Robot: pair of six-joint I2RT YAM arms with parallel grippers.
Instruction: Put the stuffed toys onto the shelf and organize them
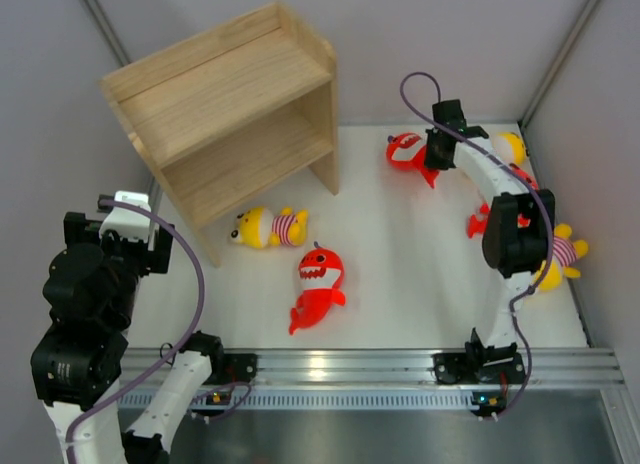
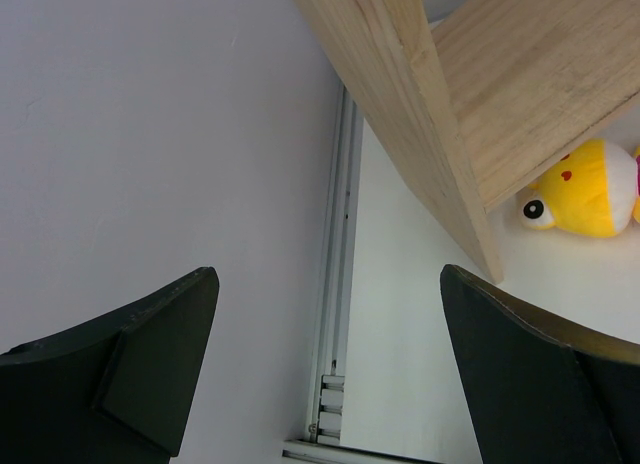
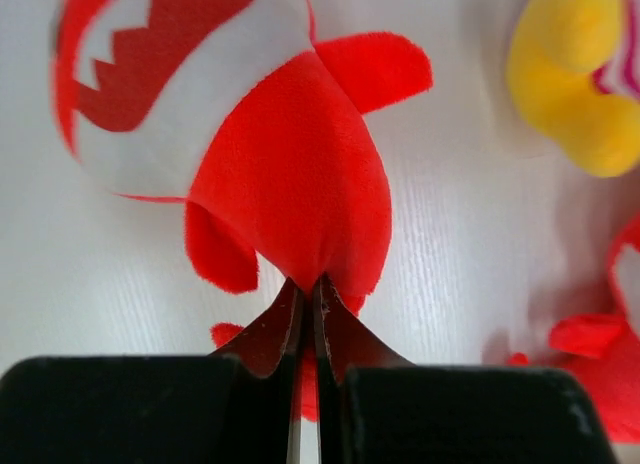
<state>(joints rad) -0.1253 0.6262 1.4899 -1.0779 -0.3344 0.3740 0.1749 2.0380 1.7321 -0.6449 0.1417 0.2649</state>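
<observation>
Right pincer [image 3: 308, 284]: pads pressed together on the tail end of the far shark [image 3: 290, 174], a fold of red plush pinched between them. Its white toothy mouth points away from my wrist. The toy is at the far right of the table [image 1: 420, 264]. I cannot tell whether it rests on the surface or hangs just clear.

Shelf [image 1: 230, 94]: upright at the far left, set at an angle, open side toward the middle of the table.

Left pincer [image 2: 328, 279]: spread wide, nothing between the fingers. It hangs at the table's left edge, beside the shelf's left side panel.

Other toys, all lying on the table:
- shelf doll [image 1: 268, 227], just in front of the lower tier, head to the left.
- middle shark [image 1: 320, 276], near that doll, closer to my bases.
- corner doll [image 1: 510, 144], far right corner, beside my right wrist.
- hidden shark [image 1: 478, 222], mostly covered by my right arm.
- edge doll [image 1: 562, 252], at the right edge, partly behind the same arm.
</observation>
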